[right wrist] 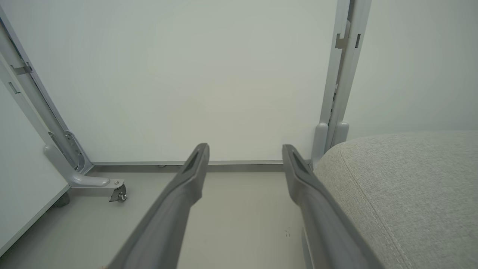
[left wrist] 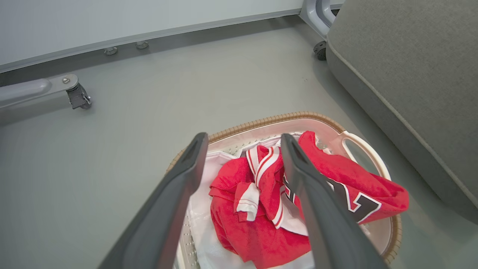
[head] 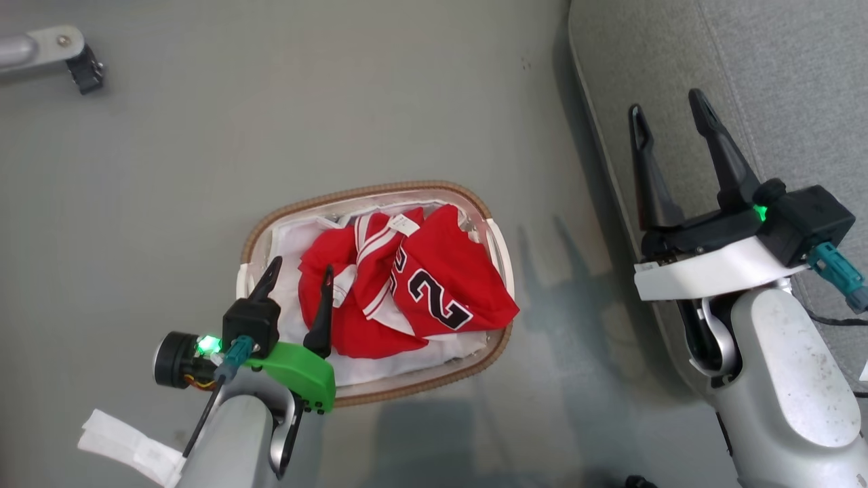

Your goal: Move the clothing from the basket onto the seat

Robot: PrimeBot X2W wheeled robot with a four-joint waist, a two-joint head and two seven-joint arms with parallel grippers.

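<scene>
Over the basket, left claw agape, angled down toward the clothing

A castered metal leg stands on grey floor.

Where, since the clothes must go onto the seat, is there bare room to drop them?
The seat is bare beyond the right end effector. The floor between basket and seat is bare. The basket is crowded with clothes.

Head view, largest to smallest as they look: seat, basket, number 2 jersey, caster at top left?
1. seat, though cropped by the frame
2. basket
3. number 2 jersey
4. caster, clearly smallest, though it lies farther from the camera
</scene>
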